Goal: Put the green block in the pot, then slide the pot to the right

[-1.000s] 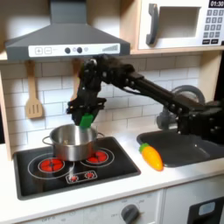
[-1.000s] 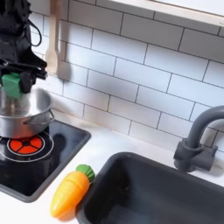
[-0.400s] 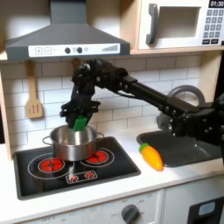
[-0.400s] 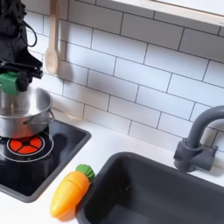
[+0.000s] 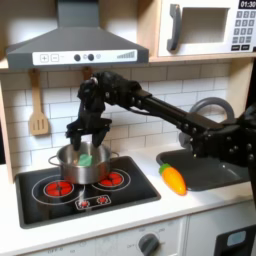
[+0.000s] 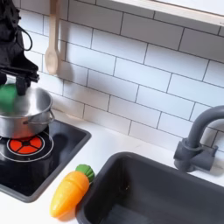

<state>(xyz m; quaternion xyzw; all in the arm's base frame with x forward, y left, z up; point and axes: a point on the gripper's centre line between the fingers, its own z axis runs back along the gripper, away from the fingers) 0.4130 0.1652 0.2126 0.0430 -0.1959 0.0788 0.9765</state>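
Green shows just inside the rim of the pot [image 5: 83, 165]: the green block [image 5: 86, 158] sits at the mouth of the shiny vessel, which stands at the back of the toy stove [image 5: 85, 190], between the two burners, in the first exterior view. The pincer [image 5: 84, 140] hangs directly above it, its dark fingers spread to either side and nothing gripped between them, so I judge the block to be released or at the very point of release. In the second exterior view the block [image 6: 8, 93] appears at the far left, low against the pot's [image 6: 26, 109] rim, under the black pincer [image 6: 12, 77].

The step in hand is therefore the end of the first half of the task: the block going into the pot. What remains is the slide. That calls for the pincer to clear the block, then take hold of the pot's rim or press against its side wall, and push it across the stove toward the first exterior view's right, keeping it flat so it does not tip. The carrot toy [image 5: 173, 179] lies well apart on the worktop [image 5: 190, 205], near the sink [image 6: 166, 188], so it should not get in the way of a short slide.

The arm reaches in from the first exterior view's right, its long black links rising over the sink, then bending down, wrist pointing at the pot.
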